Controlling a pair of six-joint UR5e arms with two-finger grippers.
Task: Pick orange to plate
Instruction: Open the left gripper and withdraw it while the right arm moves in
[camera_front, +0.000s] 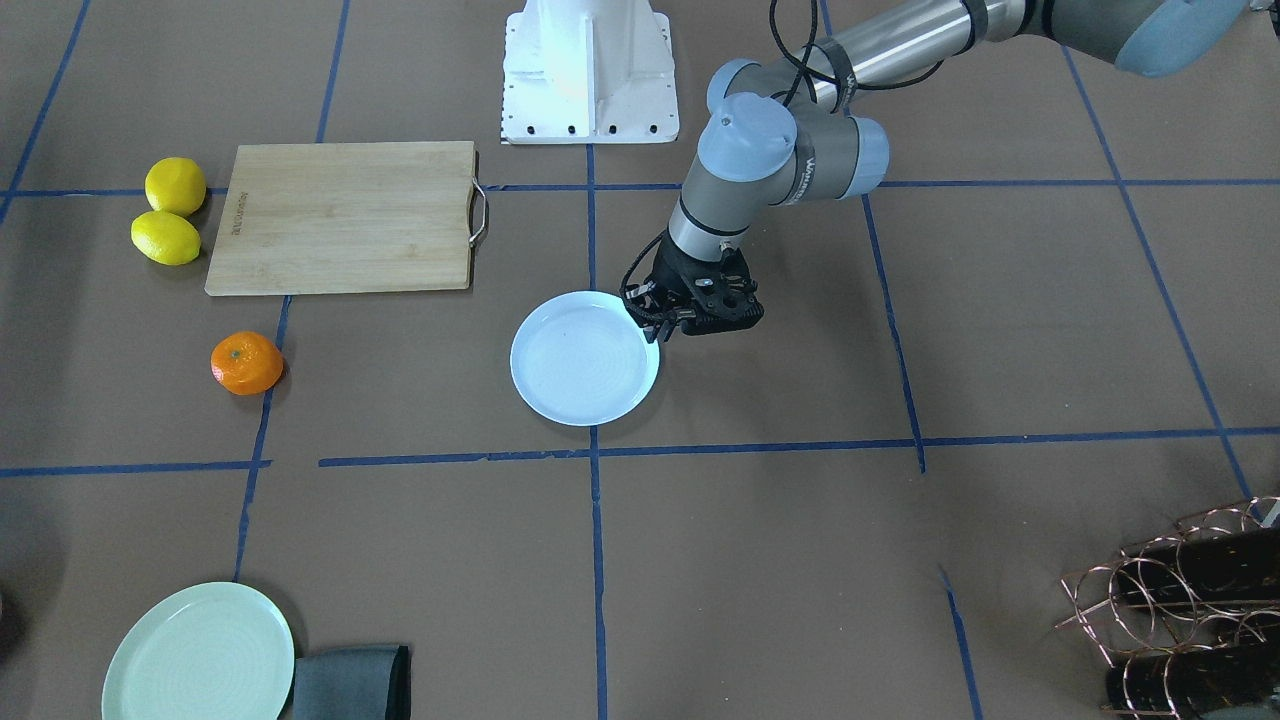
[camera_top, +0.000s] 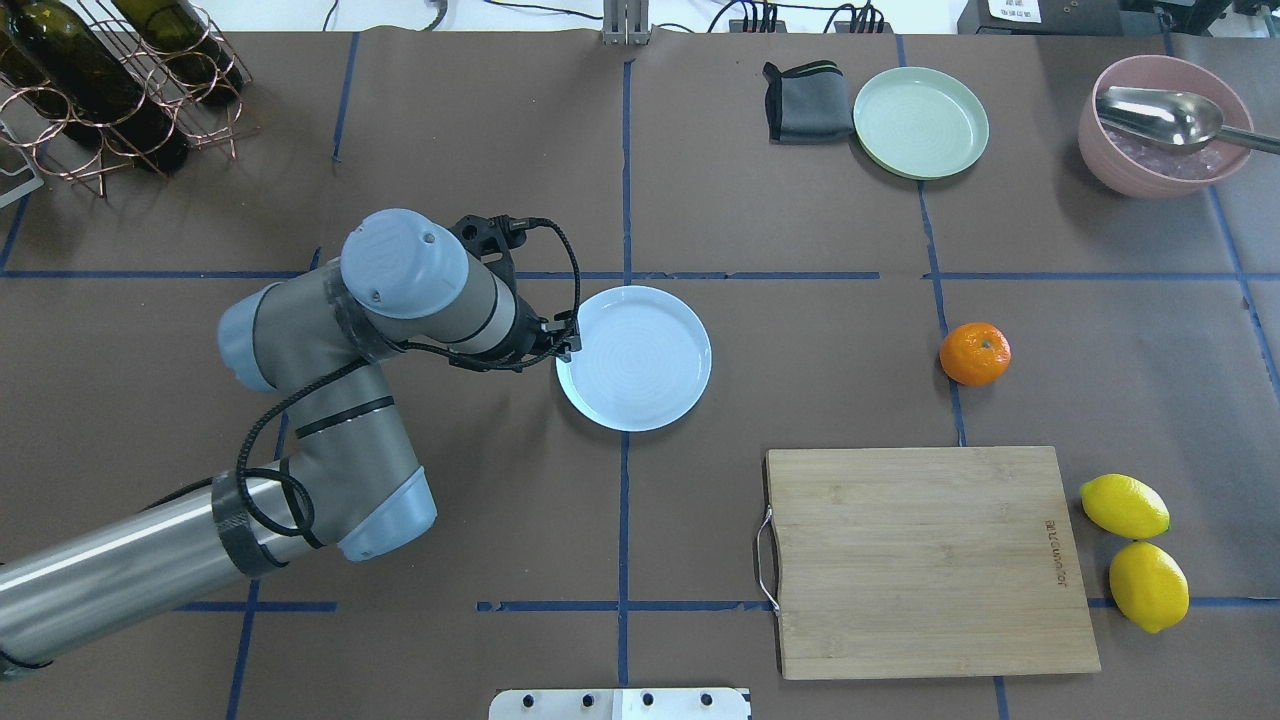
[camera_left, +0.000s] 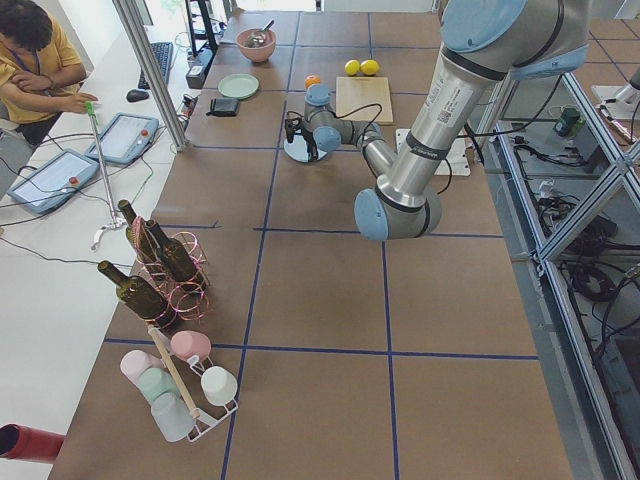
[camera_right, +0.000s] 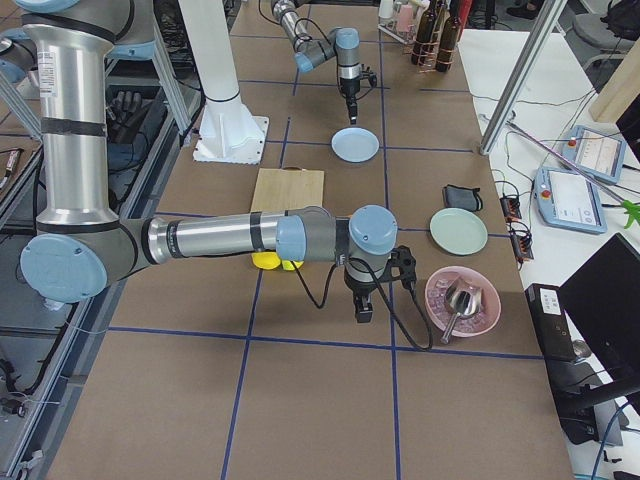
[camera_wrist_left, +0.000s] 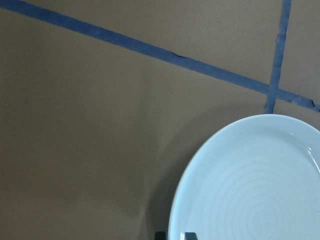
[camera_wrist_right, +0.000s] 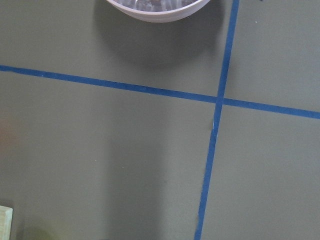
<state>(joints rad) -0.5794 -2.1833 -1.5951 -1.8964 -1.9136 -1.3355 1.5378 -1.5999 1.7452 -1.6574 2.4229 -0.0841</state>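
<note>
While the orange (camera_top: 975, 354) lies free, the left gripper (camera_top: 566, 346) meets the plate (camera_top: 640, 360) rim

Open brown table (camera_top: 850, 350) surrounds the orange, well apart from the plate and near the cutting board (camera_top: 920, 560). Whether the left gripper clamps the rim cannot be told; the right gripper (camera_right: 362, 312), near the pink bowl (camera_top: 1150, 185), is open and empty.

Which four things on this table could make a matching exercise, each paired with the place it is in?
Things:
1. orange
2. white plate
3. pale green plate
4. two lemons

Places:
a. right beside a folded grey cloth
b. with the left gripper at its rim
c. alone, touching no other thing
d. off the end of the wooden cutting board opposite its handle

Pairs: 1-c, 2-b, 3-a, 4-d
</note>
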